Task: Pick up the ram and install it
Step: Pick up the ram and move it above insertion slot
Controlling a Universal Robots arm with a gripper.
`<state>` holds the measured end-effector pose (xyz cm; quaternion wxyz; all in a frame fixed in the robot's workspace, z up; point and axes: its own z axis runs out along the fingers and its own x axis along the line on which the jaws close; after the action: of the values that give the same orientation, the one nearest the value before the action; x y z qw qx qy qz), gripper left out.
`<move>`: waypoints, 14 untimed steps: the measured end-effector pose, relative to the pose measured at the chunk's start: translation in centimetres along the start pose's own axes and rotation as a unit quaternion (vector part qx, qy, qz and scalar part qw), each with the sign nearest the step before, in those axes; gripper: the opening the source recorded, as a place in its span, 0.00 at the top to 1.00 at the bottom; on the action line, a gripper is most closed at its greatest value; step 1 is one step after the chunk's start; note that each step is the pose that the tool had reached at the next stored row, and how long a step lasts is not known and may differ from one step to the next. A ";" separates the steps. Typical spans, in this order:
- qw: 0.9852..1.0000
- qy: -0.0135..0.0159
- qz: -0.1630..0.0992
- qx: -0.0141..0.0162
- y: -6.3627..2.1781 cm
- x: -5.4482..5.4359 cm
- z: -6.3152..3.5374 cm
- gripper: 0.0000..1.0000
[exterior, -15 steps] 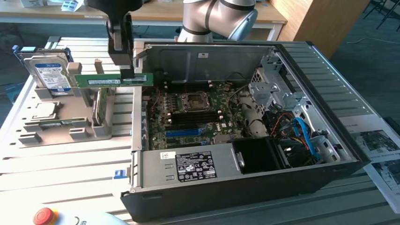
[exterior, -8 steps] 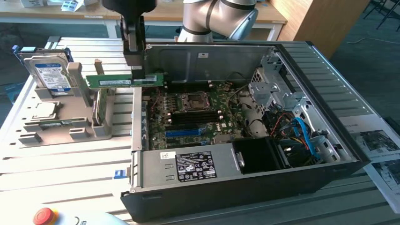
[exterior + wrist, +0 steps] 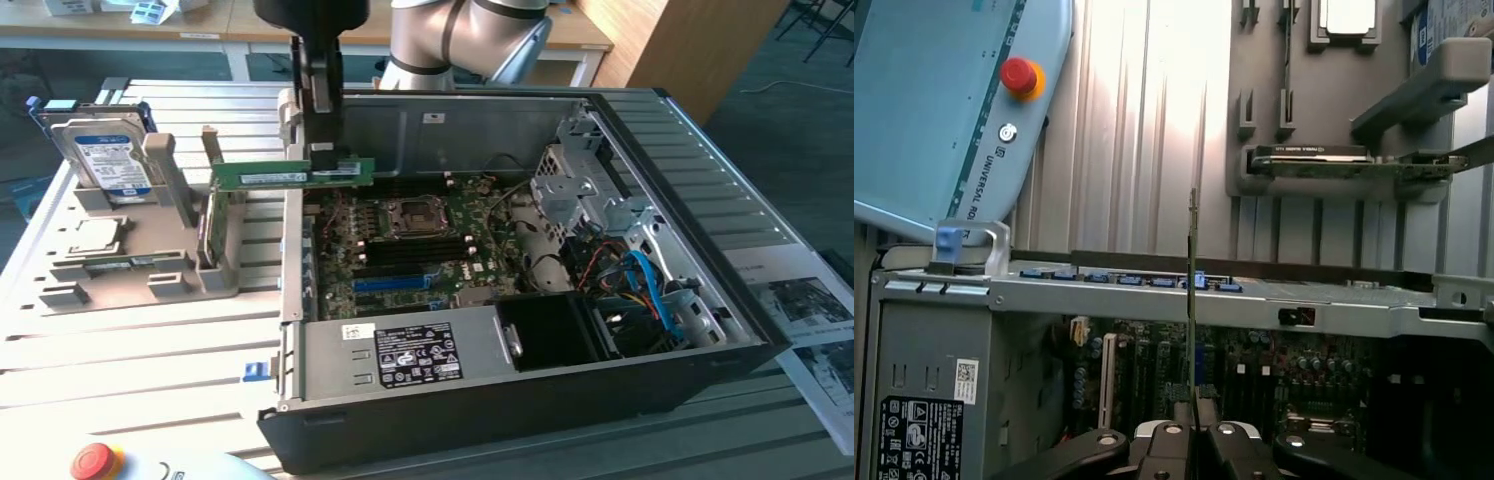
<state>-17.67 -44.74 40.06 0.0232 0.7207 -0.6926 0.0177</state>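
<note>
A: Item one, the ram (image 3: 274, 176). Location?

B: Held in the air, long edge level, straddling the near side wall of the open computer case (image 3: 747, 250) on the exterior view's left. One end hung over the grey parts holder (image 3: 134, 275), the other over the edge of the motherboard (image 3: 441, 250). It touched nothing below.

A: Item two, the gripper (image 3: 324, 165). Condition?

B: Jaws closed on the ram's top edge, nearer the end that faced the case interior. In the wrist view the gripper (image 3: 1194, 440) pinched the stick (image 3: 1193, 280), which appeared edge-on as one thin line.

A: Step in hand?

B: Judged as carry, between pick-up and installation. The ram was clear of the holder but not over a slot.

A: Requirements outstanding?

B: By my reckoning, the stick wanted placing above the dark memory slots (image 3: 400, 258) just beside the CPU socket (image 3: 407, 215), parallel to them, then a straight descent. Notch orientation could not be read.

A: Other stock?

B: A second green stick (image 3: 206, 235) on edge in the holder and a hard drive (image 3: 107, 150) upright behind it, all on the tabletop (image 3: 134, 350).
</note>
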 end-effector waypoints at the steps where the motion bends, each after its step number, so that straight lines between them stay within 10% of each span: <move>1: 1.000 0.000 -0.001 0.000 -0.29 0.1 0.01 0.88; 14: 1.000 0.000 -0.011 0.001 -4.31 0.8 0.01 0.88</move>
<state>-13.33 -45.38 40.06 0.0230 0.7286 -0.6843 0.0179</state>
